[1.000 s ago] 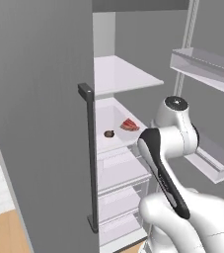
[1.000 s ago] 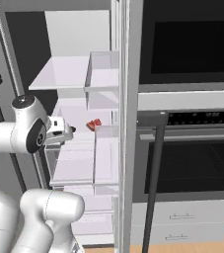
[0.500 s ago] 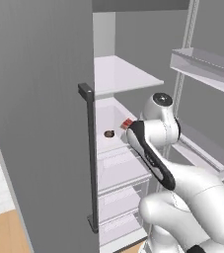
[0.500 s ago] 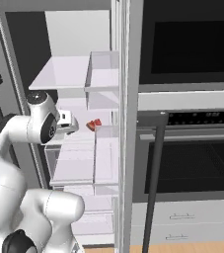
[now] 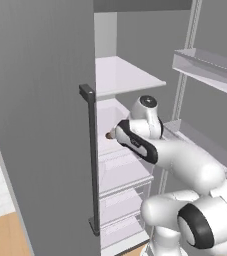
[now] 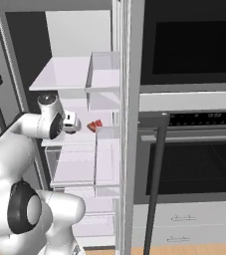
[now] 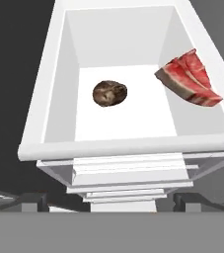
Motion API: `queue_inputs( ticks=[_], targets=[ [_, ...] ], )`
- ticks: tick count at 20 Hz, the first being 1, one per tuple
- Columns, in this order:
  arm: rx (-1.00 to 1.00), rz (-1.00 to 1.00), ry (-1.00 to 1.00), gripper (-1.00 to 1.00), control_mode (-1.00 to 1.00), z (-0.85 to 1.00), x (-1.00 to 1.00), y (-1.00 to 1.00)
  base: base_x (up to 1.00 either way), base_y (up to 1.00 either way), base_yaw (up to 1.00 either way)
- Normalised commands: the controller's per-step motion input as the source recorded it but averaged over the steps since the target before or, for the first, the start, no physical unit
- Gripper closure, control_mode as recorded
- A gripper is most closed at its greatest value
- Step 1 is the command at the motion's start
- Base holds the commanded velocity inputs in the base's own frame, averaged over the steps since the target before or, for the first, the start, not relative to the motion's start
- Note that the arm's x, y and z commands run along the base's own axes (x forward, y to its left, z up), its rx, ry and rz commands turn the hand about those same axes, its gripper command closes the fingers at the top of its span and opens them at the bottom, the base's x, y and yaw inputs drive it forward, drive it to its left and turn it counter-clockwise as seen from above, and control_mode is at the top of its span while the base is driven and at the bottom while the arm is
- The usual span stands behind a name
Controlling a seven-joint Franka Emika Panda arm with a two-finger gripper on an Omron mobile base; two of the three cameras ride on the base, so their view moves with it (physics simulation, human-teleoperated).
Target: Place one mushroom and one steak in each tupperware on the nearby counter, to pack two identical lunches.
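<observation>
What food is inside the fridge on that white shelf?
On the white shelf lie a brown mushroom and a red steak. The shelves lower down look empty.

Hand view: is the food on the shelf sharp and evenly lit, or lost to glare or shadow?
Hand view: mushroom and steak sharp, evenly lit on the white shelf, no glare. Left base view: the arm hides the shelf's right part, with the steak. Right base view: steak small but clear.
</observation>
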Motion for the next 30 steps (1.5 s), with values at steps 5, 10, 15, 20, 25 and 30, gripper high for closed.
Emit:
queue_inputs(
  ticks=[5, 10, 15, 20, 25, 30],
  targets=[
    [0.05, -0.01, 0.00, -1.00, -1.00, -0.22, 0.56, 0.06, 0.00, 0.00, 0.00],
    [0.00, -0.01, 0.00, -1.00, -1.00, -0.12, 0.53, 0.14, 0.00, 0.00, 0.00],
    [0.00, 0.00, 0.00, -1.00, -1.00, -0.11, 0.15, 0.07, 0.00, 0.00, 0.00],
    [0.00, 0.00, 0.00, -1.00, -1.00, -0.40, 0.39, 0.08, 0.00, 0.00, 0.00],
    [0.00, 0.00, 0.00, -1.00, -1.00, -0.24, 0.41, 0.00, 0.00, 0.00, 0.00],
    [0.00, 0.00, 0.04, -1.00, -1.00, -0.18, 0.45, 0.09, 0.00, 0.00, 0.00]
  ],
)
